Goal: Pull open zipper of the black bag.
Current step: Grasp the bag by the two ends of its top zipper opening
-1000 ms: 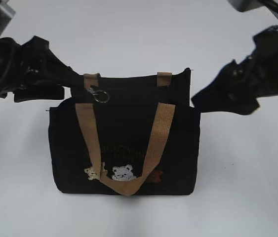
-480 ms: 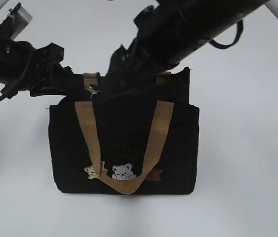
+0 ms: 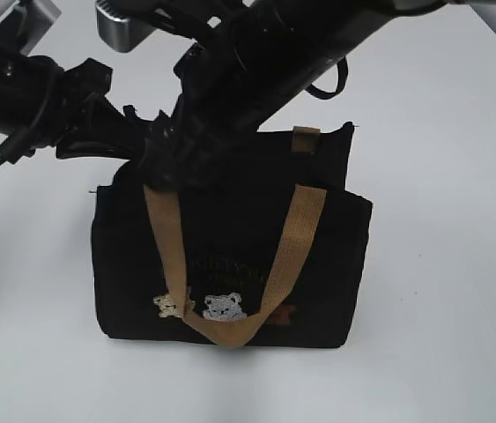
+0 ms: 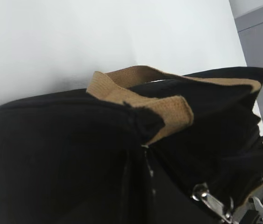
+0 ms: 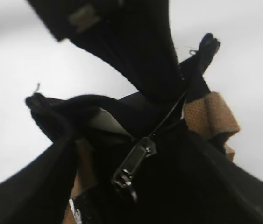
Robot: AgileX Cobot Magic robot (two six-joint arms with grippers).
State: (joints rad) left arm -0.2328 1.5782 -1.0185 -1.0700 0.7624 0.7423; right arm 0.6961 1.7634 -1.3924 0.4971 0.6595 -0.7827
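Exterior view: both arms at black bag (image 3: 318, 256), top-left corner.
Left gripper (image 3: 137, 145) clamped on bag's corner fabric; right gripper (image 3: 173, 163) spread around zipper (image 5: 133, 163).

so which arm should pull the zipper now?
Right, probably. Its wrist view shows the zipper pull lying between its open jaws, and the right gripper has reached across to the bag's top left corner. The left gripper is shut at that corner, apparently bracing the bag.
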